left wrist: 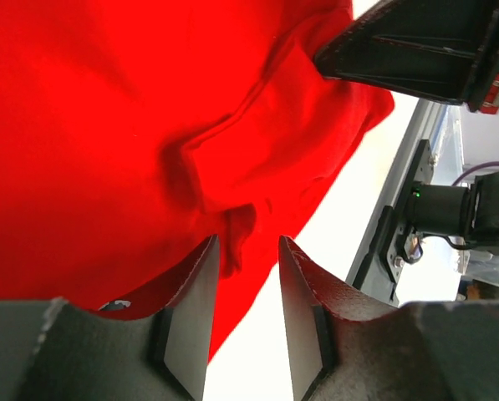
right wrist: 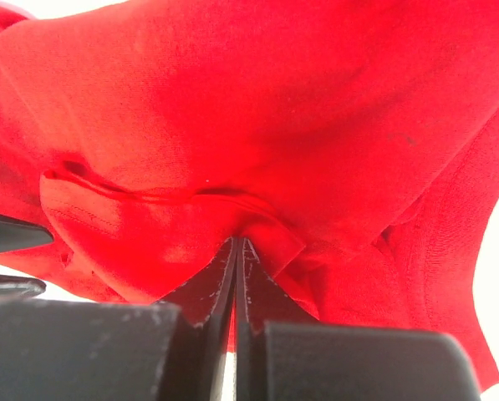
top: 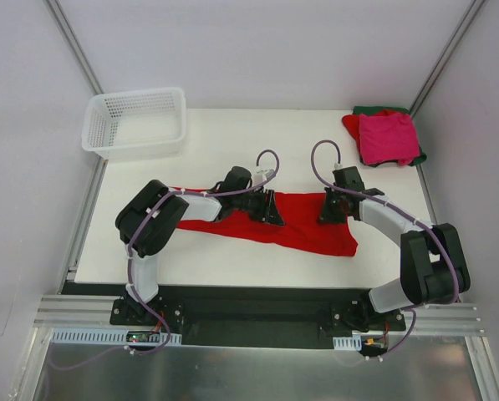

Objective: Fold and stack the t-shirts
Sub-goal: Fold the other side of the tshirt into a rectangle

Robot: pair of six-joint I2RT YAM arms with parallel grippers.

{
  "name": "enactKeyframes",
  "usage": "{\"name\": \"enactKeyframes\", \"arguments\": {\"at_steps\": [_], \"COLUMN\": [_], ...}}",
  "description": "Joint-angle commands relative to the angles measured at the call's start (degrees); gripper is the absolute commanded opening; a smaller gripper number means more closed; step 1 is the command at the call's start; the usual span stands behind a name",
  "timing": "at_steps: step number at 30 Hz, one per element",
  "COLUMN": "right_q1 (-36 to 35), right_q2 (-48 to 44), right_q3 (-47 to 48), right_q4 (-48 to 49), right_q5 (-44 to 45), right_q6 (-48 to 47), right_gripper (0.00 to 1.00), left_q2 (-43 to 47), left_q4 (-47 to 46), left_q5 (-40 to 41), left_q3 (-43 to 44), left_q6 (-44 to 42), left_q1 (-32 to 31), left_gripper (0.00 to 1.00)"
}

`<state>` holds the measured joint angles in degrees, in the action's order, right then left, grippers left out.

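Observation:
A bright red t-shirt [top: 308, 230] lies spread across the middle of the table, wrinkled between the two arms. My left gripper [top: 274, 209] hovers over its middle. In the left wrist view this gripper [left wrist: 247, 242] stands open, with a crumpled fold of the red t-shirt [left wrist: 107, 125] just past its fingertips and nothing between them. My right gripper [top: 326, 209] faces it from the right. Its jaws [right wrist: 236, 241] are shut on a pinched fold of the red t-shirt [right wrist: 274, 109]. A folded stack [top: 387, 138] at the back right has magenta-pink on top, with red and dark green beneath.
A white mesh basket [top: 136, 125] stands at the back left corner, partly over the table edge. Grey walls close in on both sides. The two wrists are close together over the shirt, and the right gripper [left wrist: 416, 50] shows in the left wrist view.

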<state>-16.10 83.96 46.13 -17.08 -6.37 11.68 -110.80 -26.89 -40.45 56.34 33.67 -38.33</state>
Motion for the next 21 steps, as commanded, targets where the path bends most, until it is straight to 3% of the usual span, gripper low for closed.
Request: {"name": "enactKeyframes", "arguments": {"at_steps": [1,21], "right_q1": [-0.2,-0.1], "right_q2": [0.2,0.8], "right_q3": [0.0,-0.2], "right_q4": [0.8,0.6], "right_q5": [-0.5,-0.7], "right_q6": [-0.8,-0.8], "right_gripper": [0.01,0.01], "left_q2": [-1.8,-3.6], "left_q4": [-2.5,-2.8], "left_q5": [0.5,0.5], "left_q3": [-0.1,2.0], "left_q6": [-1.3,-1.1], "left_q1": [-0.9,-2.8], "left_gripper": [0.33,0.31]}}
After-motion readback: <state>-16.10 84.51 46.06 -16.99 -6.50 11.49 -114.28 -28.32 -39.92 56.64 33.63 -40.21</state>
